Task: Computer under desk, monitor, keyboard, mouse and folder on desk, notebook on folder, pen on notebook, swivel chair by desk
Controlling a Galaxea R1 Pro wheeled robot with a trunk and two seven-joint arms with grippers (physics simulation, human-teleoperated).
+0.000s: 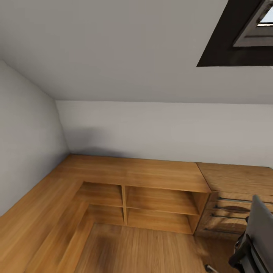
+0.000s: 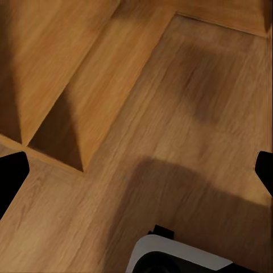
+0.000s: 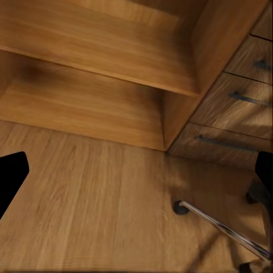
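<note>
Swivel chair point(image 1: 254, 239) sits at 4 o'clock in head view: grey back, black arm, right by the drawers point(image 1: 227, 214). Wood worktop point(image 1: 132, 170) runs L-shaped w/ open shelves point(image 1: 159, 206) under it, at 6 o'clock. Right wrist view adds the chair's chrome leg point(image 3: 224, 230) & a caster on the wood floor point(image 3: 96, 199). Left wrist view has floor, a shelf corner & a white robot part point(image 2: 176, 256). Both sets of fingers point(image 2: 12, 176) point(image 3: 12, 176) spread wide, holding nothing. No writing to read.
</note>
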